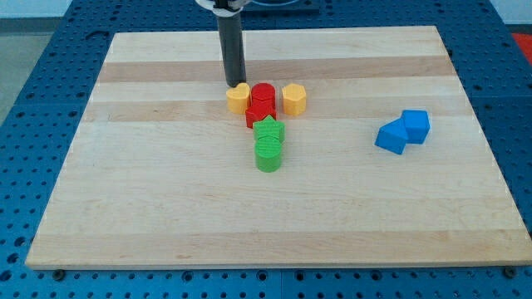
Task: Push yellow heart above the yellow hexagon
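At the far edge of the yellow heart (238, 98) my tip (233, 85) touches; jawless, it holds nothing. I should circle left and push rightward, skirting the red blocks (262, 102), toward the spot beyond the yellow hexagon (294, 98).

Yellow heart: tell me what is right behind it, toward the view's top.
My tip stands at the top edge of the yellow heart, touching or nearly so. Beyond the rod is bare wooden board. The strip of board directly behind the rod is hidden.

Yellow heart (238, 98) & hexagon (293, 98), red (262, 101), green (268, 143), blue blocks (402, 130); dark rod (230, 50).
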{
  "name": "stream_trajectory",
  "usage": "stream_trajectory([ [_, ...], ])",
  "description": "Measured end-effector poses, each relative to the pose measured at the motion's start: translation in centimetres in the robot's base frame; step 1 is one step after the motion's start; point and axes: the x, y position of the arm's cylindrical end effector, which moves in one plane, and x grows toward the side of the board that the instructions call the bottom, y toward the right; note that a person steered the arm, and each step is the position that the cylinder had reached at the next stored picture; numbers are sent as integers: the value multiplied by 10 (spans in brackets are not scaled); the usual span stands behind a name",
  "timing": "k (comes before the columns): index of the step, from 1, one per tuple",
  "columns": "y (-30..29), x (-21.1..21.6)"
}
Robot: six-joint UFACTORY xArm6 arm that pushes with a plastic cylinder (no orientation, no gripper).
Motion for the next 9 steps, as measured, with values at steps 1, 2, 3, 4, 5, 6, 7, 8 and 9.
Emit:
stream_trajectory([
  [1,-42,40],
  [2,-65,41],
  [3,-77,54],
  [4,-77,55],
  [5,-62,105],
  [6,-61,107],
  [7,-54,107],
  [8,-27,107],
  [9,-24,107],
])
